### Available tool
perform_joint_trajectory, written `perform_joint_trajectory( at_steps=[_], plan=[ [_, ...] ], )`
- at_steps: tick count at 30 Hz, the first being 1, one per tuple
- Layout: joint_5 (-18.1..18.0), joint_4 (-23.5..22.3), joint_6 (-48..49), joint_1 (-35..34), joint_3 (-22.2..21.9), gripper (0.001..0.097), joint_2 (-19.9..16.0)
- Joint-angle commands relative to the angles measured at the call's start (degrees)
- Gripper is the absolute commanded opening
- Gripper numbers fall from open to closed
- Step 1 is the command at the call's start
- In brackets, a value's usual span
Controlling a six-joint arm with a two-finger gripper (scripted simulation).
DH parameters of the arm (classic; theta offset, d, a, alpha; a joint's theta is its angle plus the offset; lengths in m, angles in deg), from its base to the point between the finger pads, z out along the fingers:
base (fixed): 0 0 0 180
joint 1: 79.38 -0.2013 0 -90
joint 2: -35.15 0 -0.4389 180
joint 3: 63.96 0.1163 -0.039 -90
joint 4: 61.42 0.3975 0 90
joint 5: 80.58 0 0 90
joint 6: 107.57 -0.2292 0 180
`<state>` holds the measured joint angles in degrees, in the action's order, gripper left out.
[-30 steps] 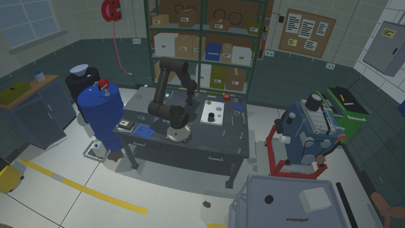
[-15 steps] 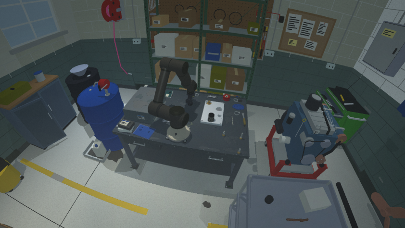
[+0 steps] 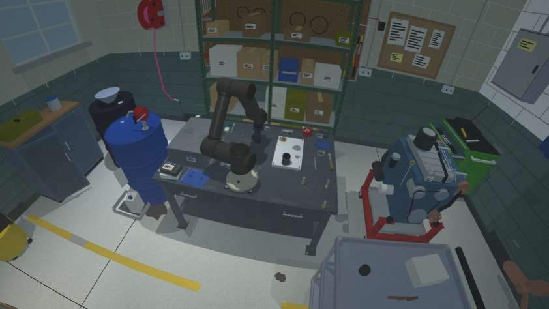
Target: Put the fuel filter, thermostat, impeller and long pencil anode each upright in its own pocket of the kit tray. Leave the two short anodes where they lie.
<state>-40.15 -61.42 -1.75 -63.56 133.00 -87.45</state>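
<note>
A small part sits under my gripper (image 3: 256, 140) at the bench's far middle, hidden by the fingers so I cannot name it. The gripper is closing and I cannot tell whether it has hold of anything. The white kit tray (image 3: 288, 152) lies to the right, with the black fuel filter upright in its near pocket. A small brass piece (image 3: 284, 139) sits at the tray's far end. The long pencil anode (image 3: 315, 163) is with the short ones. Short anodes (image 3: 303, 180) (image 3: 327, 184) stand nearer the front. A red part (image 3: 306, 132) sits at the far edge.
A green shelf rack of boxes (image 3: 276, 65) stands behind the bench. A blue drum (image 3: 138, 157) stands at the left, a blue engine on a red stand (image 3: 418, 180) at the right. A blue disc (image 3: 323, 144), a screwdriver (image 3: 330, 161) and a blue pad (image 3: 195, 178) lie on the bench.
</note>
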Motion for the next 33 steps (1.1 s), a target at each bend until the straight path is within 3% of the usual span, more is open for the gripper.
perform_joint_trajectory(
  at_steps=[1,25,33],
  plan=[
    [0.0,0.0,0.0,0.0,-0.02,0.055,0.03],
    [0.0,0.0,0.0,0.0,-0.02,0.0075,0.02],
    [0.0,0.0,0.0,0.0,-0.02,0.0075,0.03]
  ],
)
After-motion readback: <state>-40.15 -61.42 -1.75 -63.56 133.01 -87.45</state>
